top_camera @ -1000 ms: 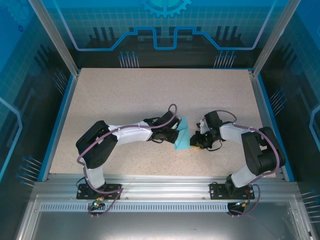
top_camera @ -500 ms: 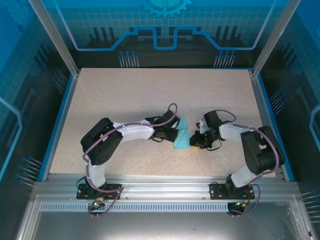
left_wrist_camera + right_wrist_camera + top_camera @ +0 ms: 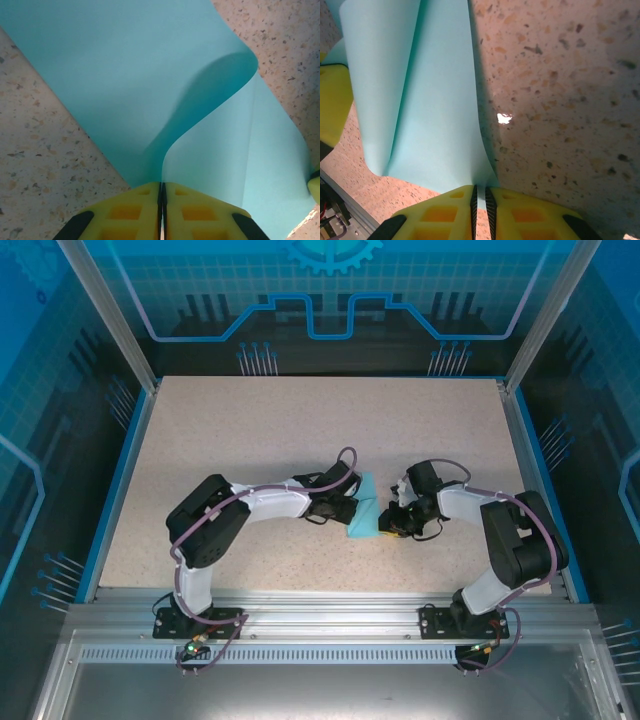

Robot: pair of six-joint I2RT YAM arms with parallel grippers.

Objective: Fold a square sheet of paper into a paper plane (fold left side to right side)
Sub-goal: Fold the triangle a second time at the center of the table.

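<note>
Toward the near edge of the surface (image 3: 250,430), left hand (image 3: 161,187) and right hand (image 3: 479,192) each pinch closed on opposite edges of the curled square sheet of paper (image 3: 365,512).

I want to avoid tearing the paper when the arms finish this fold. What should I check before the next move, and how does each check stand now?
1. Grip of the left tool on the square sheet of paper: ok, its fingers are shut on one edge.
2. Grip of the right tool on the sheet: ok, shut on another edge.
3. Tools apart from each other: ok, the top view shows paper spanning between them.
4. Fold pressed flat: not ok, the sheet bows up in a loose curl.
5. Edges lined up: cannot tell.
6. Paper untorn: ok where visible.
</note>
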